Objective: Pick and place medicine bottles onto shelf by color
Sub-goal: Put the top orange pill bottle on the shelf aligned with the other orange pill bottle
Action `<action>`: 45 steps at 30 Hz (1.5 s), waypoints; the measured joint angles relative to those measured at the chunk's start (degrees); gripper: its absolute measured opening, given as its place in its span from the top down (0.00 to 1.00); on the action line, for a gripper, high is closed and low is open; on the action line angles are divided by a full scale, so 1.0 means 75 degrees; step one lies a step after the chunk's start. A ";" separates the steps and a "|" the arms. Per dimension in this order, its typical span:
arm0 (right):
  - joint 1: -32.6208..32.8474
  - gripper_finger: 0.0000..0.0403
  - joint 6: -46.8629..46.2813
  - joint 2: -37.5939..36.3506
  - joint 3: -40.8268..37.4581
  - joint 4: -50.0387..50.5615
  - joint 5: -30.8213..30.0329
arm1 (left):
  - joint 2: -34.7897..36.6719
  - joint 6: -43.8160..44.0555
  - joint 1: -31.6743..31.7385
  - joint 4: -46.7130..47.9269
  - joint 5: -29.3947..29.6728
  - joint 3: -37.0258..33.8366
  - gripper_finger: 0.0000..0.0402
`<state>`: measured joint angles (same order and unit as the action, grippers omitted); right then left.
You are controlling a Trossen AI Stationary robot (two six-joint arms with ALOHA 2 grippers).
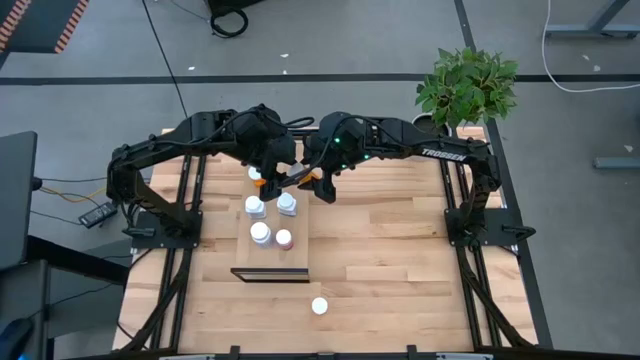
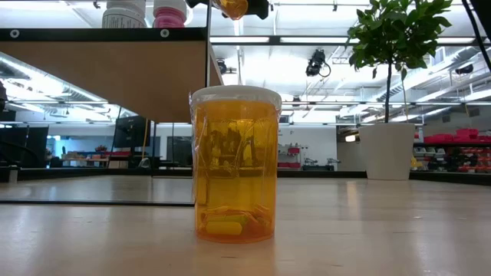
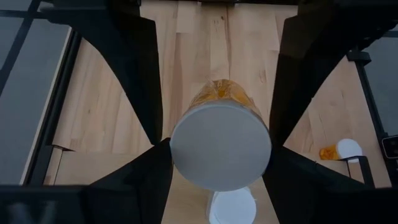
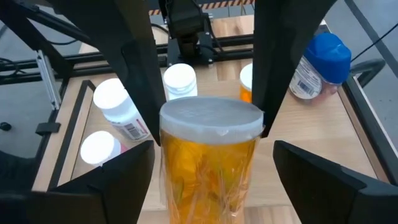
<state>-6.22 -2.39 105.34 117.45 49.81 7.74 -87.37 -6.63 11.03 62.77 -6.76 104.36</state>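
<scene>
both grippers are around one orange bottle over the far end of the shelf

four white-capped medicine bottles [image 1: 256,207] already stand on the shelf [image 1: 296,257], and another orange one [image 1: 319,306] waits alone on the table near the front edge, so i judge the sorting roughly halfway done. the left gripper [image 3: 219,155] is closed narrowly around a white-capped orange bottle [image 3: 221,152] above the board, with a toppled bottle [image 3: 341,150] off beside it. the right gripper [image 4: 208,130] has the same orange bottle [image 4: 210,163] between its open fingers, just above the shelved ones, with a blue-capped bottle [image 4: 320,62] lying nearby
</scene>
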 joint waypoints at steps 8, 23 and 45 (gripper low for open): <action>-0.0003 0.27 0.0002 0.0000 0.0000 0.0010 0.0001 | 0.0000 -0.0006 0.0000 0.0005 -0.0023 0.0000 0.42; 0.0003 0.43 -0.0050 0.0000 0.0000 -0.0013 0.0166 | 0.0000 -0.0006 0.0000 0.0014 -0.0096 0.0000 0.42; 0.0000 0.44 -0.0085 0.0000 0.0005 -0.0025 0.0173 | 0.0003 -0.0013 0.0000 -0.0017 -0.0075 0.0000 0.40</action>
<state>-6.22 -3.03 105.34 117.49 49.63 9.04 -87.35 -6.73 11.03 62.64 -7.33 104.36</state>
